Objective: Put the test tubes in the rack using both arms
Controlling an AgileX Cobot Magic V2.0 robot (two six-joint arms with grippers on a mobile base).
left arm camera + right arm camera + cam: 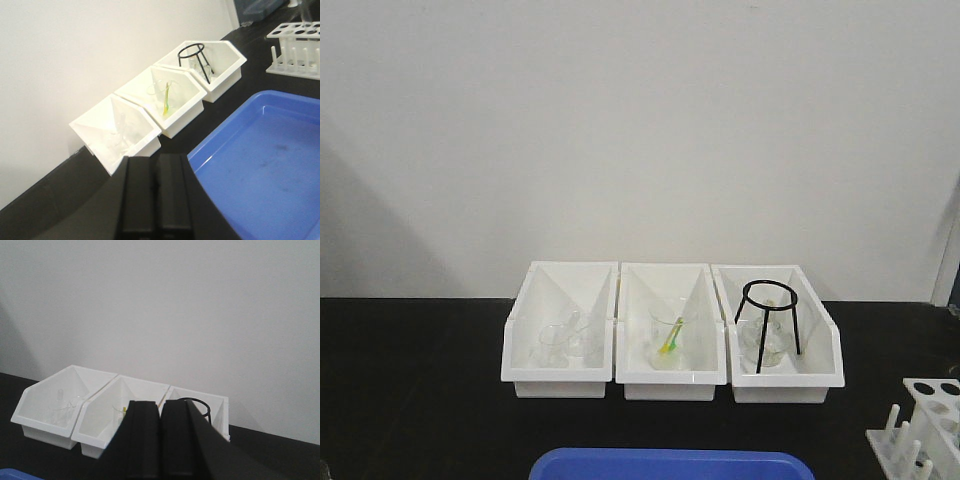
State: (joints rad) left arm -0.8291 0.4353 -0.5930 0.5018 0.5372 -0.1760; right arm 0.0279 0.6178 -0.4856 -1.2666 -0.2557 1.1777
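Black matte tabletop against plain white wall; three white open-fronted plastic bins in a row at the wall, blue plastic tray in front. Small white holed test-tube rack at far right, well apart from bins. Left black gripper and right black gripper: fingers pressed together, holding nothing.
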